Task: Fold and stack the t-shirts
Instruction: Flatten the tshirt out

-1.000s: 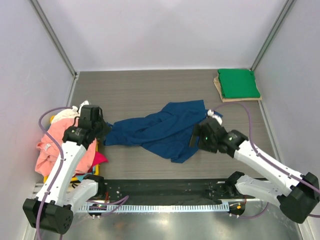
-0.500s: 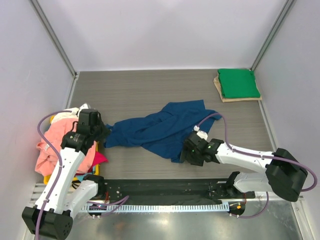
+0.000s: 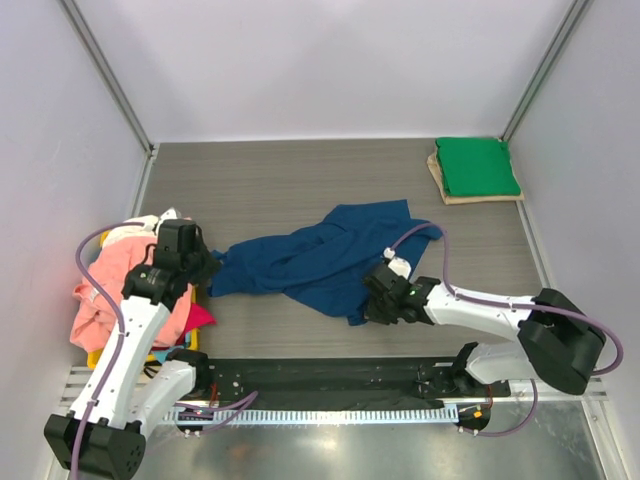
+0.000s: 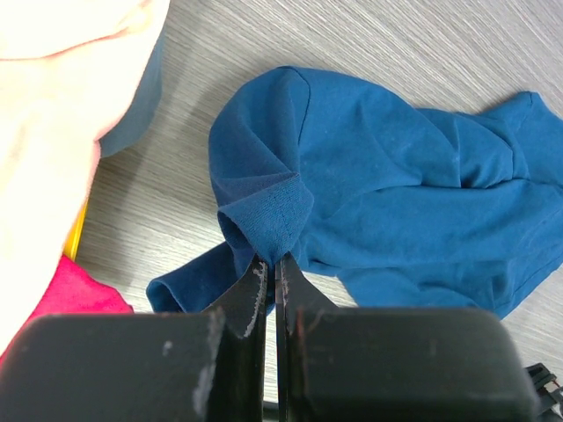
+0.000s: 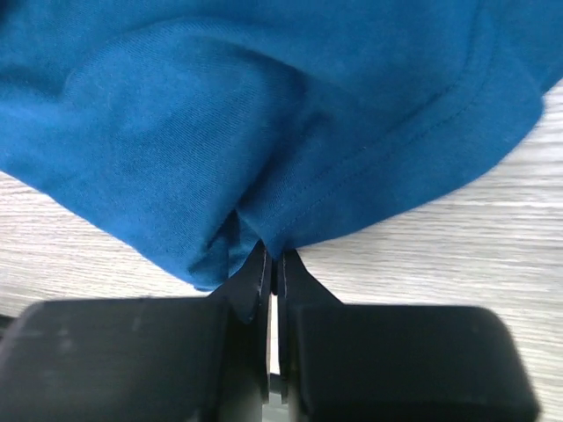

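A crumpled navy blue t-shirt (image 3: 320,255) lies across the middle of the table. My left gripper (image 3: 210,267) is shut on its left end, a ribbed fold (image 4: 273,215) pinched between the tips (image 4: 271,264). My right gripper (image 3: 370,305) is shut on the hem at the shirt's near right corner (image 5: 290,224), the stitched edge caught between the tips (image 5: 274,259). A folded green t-shirt (image 3: 477,166) lies at the far right. A heap of salmon pink (image 3: 110,290), cream-white (image 3: 135,232) and magenta (image 3: 200,317) t-shirts sits at the left.
The green shirt rests on a folded tan t-shirt in the far right corner. A yellow bin edge (image 3: 196,335) shows under the heap on the left. White walls and metal posts (image 3: 105,75) close in the table. A black rail (image 3: 330,375) runs along the near edge.
The right gripper came down and leftward to the shirt's near right corner and shut on its hem. The left gripper kept its hold with little movement.
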